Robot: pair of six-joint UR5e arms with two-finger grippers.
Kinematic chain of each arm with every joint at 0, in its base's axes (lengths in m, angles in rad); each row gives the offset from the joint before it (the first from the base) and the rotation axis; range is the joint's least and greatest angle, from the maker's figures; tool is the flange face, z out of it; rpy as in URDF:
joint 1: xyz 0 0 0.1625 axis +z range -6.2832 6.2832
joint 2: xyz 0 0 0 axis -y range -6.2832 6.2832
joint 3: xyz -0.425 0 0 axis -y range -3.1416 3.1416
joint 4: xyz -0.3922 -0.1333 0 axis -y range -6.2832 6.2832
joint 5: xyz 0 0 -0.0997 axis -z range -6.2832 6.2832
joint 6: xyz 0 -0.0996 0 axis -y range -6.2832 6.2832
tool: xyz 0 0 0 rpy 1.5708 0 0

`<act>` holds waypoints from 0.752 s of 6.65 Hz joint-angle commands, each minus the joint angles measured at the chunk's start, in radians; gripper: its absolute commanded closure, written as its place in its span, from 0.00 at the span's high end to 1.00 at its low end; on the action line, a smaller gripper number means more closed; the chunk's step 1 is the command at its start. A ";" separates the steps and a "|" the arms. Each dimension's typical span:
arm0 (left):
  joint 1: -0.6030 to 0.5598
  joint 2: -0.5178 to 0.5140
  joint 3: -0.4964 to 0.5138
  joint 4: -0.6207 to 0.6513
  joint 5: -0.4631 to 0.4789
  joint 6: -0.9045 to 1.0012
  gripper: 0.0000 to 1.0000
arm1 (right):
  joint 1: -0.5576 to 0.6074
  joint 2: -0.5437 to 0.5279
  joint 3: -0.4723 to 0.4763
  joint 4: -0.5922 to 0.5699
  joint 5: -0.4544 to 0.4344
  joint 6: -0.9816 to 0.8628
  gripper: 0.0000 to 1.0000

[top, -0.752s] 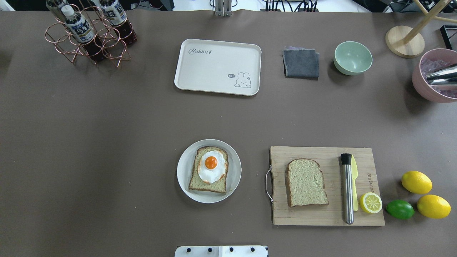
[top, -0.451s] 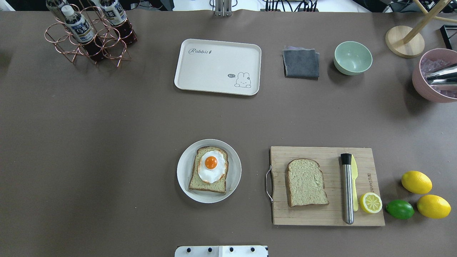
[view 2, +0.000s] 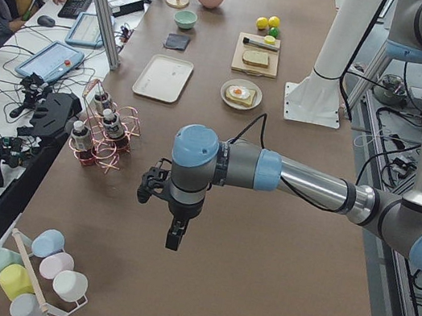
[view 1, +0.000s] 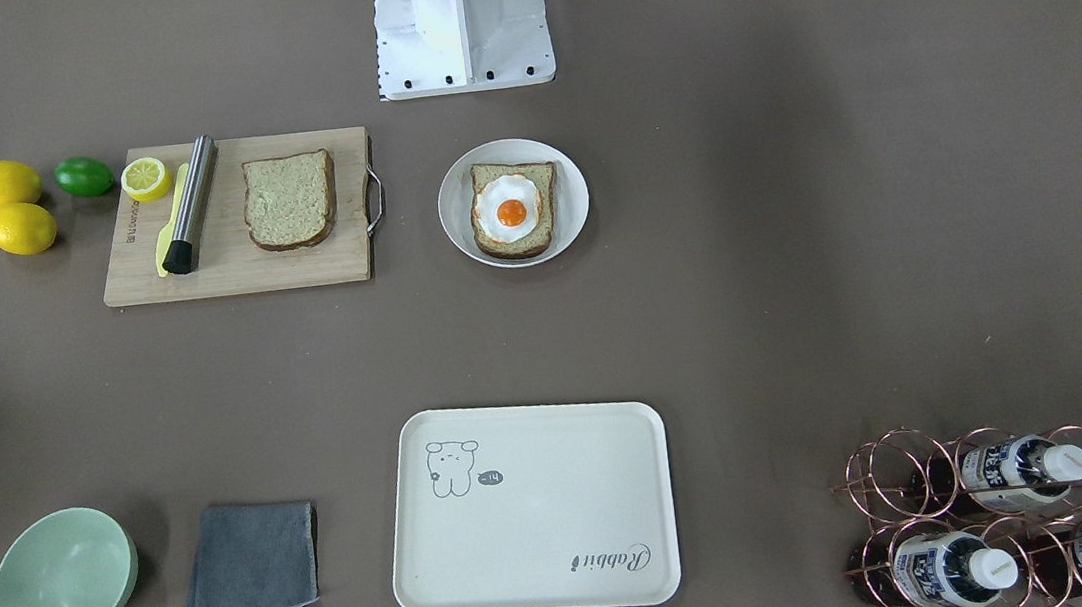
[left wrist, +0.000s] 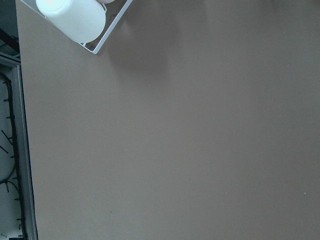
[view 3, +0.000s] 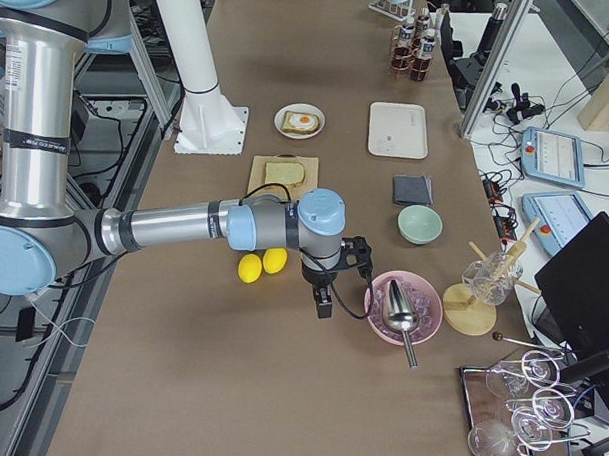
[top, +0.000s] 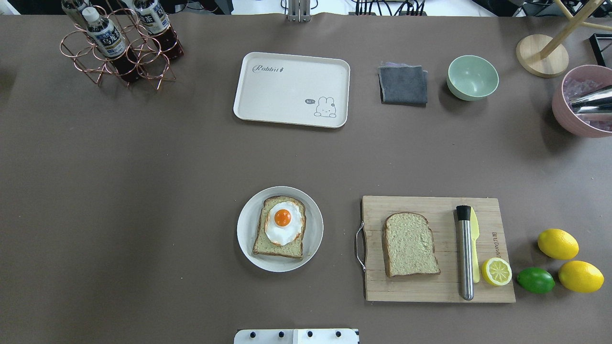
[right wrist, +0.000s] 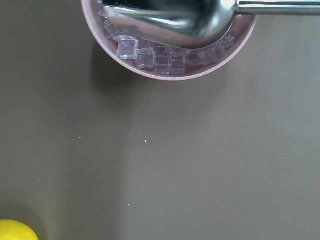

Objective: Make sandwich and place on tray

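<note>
Sandwich not built yet: egg [top: 283, 222] lies on bottom slice [top: 273, 248] on plate [top: 245, 239], top slice [top: 410, 244] on board [top: 430, 291] beside it, likely staged for stacking. Tray [top: 287, 91] sits well apart. Left gripper [view 2: 173, 235] and right gripper [view 3: 325, 303] hover at the table ends (finger state: cannot tell).

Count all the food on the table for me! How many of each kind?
Bread slices: 2
Fried egg: 1
Whole lemons: 2
Lemon half: 1
Lime: 1
Total: 7
</note>
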 commanded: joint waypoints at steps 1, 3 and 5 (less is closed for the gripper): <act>0.009 0.001 -0.004 -0.001 -0.052 -0.002 0.97 | -0.002 0.001 -0.001 0.001 0.003 0.006 1.00; 0.047 -0.002 -0.011 -0.022 -0.054 0.001 0.97 | -0.002 -0.002 0.003 0.009 0.034 0.006 1.00; 0.101 -0.015 -0.008 -0.021 -0.052 -0.006 0.97 | -0.002 -0.024 0.012 0.030 0.107 0.000 1.00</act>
